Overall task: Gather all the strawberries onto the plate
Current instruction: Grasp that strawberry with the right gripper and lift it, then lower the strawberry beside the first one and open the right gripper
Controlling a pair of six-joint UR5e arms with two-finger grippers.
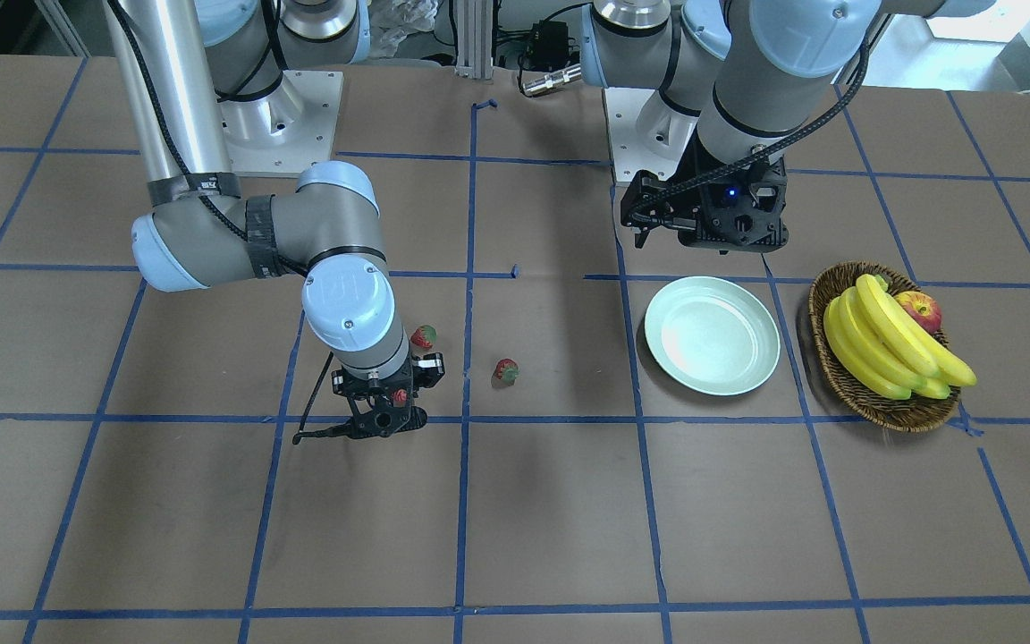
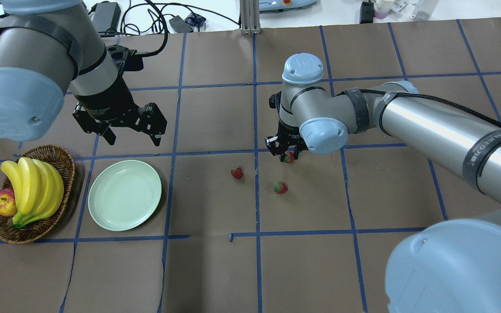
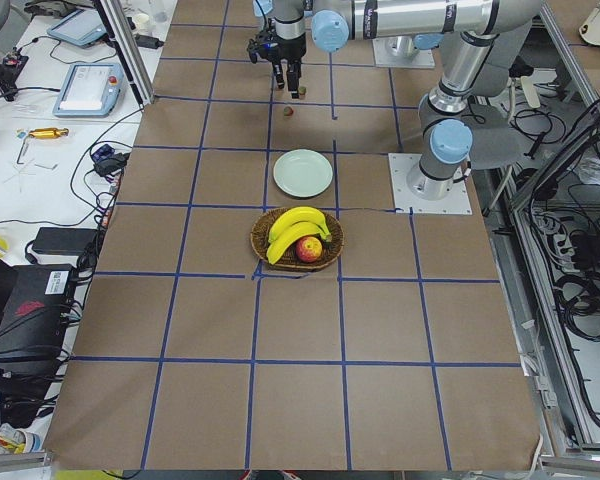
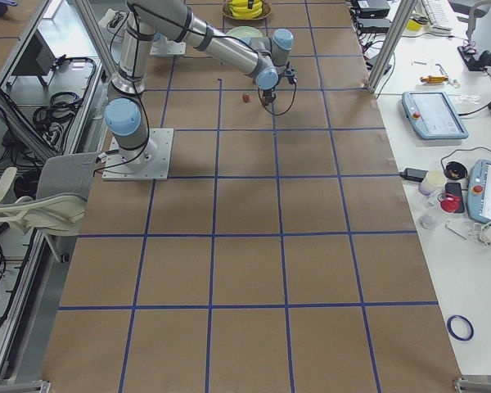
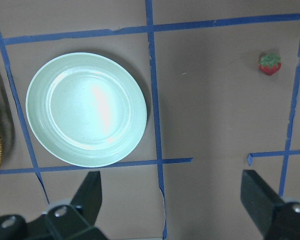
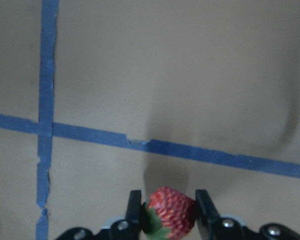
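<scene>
Holding one strawberry [image 6: 169, 212] clamped in my right gripper [image 2: 286, 153], I should carry it level toward the plate [image 2: 124, 194] near the fruit basket and release low.

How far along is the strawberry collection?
Done: nothing so far; the plate is empty. In hand: the right gripper is shut on one strawberry, well away from the plate. Left to do: that one, plus two strawberries lying on the table, must go in. The left gripper hangs open near the plate.
</scene>
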